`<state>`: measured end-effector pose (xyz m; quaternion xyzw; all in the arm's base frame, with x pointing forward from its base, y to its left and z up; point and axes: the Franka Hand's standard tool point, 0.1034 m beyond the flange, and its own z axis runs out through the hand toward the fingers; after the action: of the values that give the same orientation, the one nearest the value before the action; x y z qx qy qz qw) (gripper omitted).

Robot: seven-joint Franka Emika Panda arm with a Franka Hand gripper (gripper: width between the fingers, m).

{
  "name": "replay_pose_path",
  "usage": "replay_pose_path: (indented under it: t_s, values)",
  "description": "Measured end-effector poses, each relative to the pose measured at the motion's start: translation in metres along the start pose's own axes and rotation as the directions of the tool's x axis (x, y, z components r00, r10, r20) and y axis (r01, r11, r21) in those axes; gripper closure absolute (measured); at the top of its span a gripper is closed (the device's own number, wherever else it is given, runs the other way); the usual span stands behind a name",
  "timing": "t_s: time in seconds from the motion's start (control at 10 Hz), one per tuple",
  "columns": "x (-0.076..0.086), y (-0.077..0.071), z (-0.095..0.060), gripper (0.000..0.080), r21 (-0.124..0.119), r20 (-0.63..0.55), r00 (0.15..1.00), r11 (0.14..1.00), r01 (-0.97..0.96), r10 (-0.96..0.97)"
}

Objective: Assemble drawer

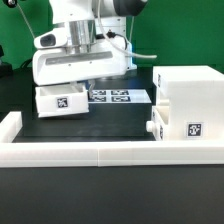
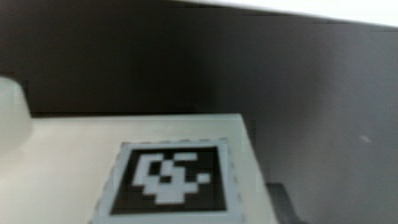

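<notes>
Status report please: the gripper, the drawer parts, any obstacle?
Gripper closed on small white plastic tray. Tall white housing apart, second tray at its front. Nothing in the way.

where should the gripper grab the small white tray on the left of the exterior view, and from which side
Probably from above, across the right side wall of the tray. It sits upright with its tagged face toward the camera and the gripper already closed on that wall, so no descent is needed. The gripper is nearly closed.
</notes>
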<state>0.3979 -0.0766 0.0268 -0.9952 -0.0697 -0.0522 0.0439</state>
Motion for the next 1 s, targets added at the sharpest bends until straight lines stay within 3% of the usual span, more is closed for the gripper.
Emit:
replay_pose_path:
  t_s: [0.2, 0.3, 0.6, 0.9, 1.0]
  values:
    - [0.013, -0.005, -0.016, 0.0757, 0.022, 0.007, 1.0, 1.0, 0.019, -0.02]
    - [0.02, -0.005, -0.022, 0.0757, 0.016, -0.003, 0.999, 0.999, 0.044, -0.044]
    - [0.019, -0.004, -0.02, 0.0757, 0.013, 0.001, 0.976, 0.976, 0.218, -0.218]
    - [0.045, -0.007, -0.026, 0.0757, 0.02, 0.013, 0.844, 0.844, 0.536, -0.537]
    - [0.053, -0.008, -0.028, 0.0757, 0.038, 0.025, 0.796, 0.797, 0.603, -0.604]
